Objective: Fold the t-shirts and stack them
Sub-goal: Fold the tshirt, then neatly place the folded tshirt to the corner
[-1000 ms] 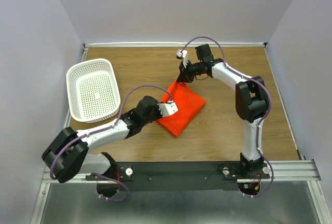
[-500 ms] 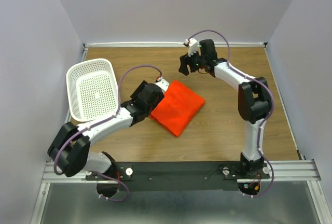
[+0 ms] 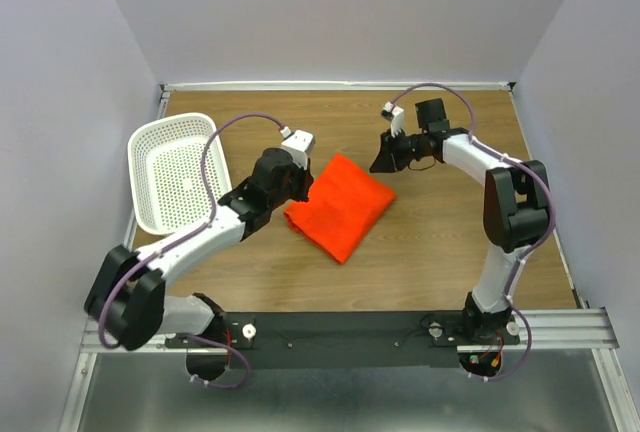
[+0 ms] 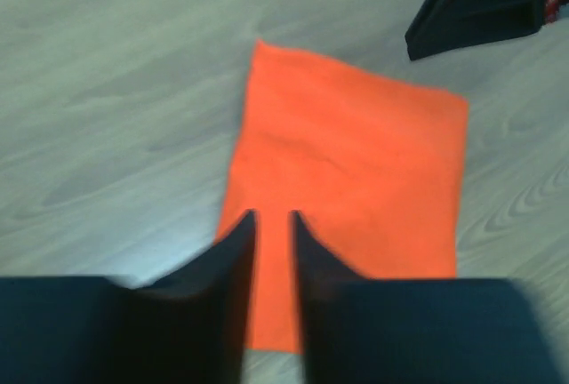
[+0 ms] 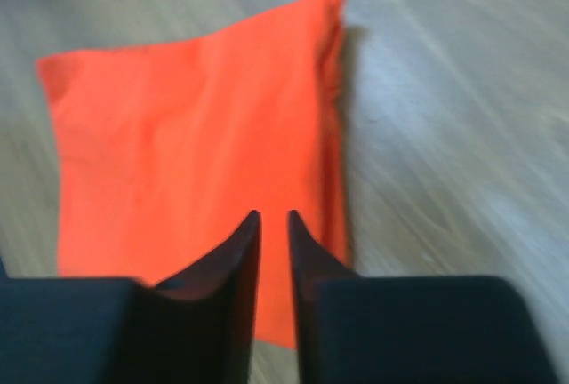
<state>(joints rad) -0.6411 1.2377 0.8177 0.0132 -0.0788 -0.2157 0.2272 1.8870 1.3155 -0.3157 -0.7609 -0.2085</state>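
scene: a folded orange-red t-shirt (image 3: pixel 340 207) lies flat on the wooden table (image 3: pixel 430 252), roughly at its middle, between the two arms.
t-shirt: a neat rectangle set at a slant in the overhead view, edges tidy, nothing stacked on it.
left gripper (image 3: pixel 298 188): at the shirt's left edge; in its wrist view (image 4: pixel 271 217) the fingers stand almost together with only a thin slit between them, clamping nothing, orange cloth (image 4: pixel 347 180) showing beyond the tips.
right gripper (image 3: pixel 383 160): just off the shirt's far right corner; its wrist view (image 5: pixel 271 215) shows the same near-closed fingers with nothing held, the cloth (image 5: pixel 187 135) spread beneath.
contact: neither set of fingertips touches the fabric.
basket (image 3: pixel 140 187): white, perforated, at the table's left side, apart from the shirt.
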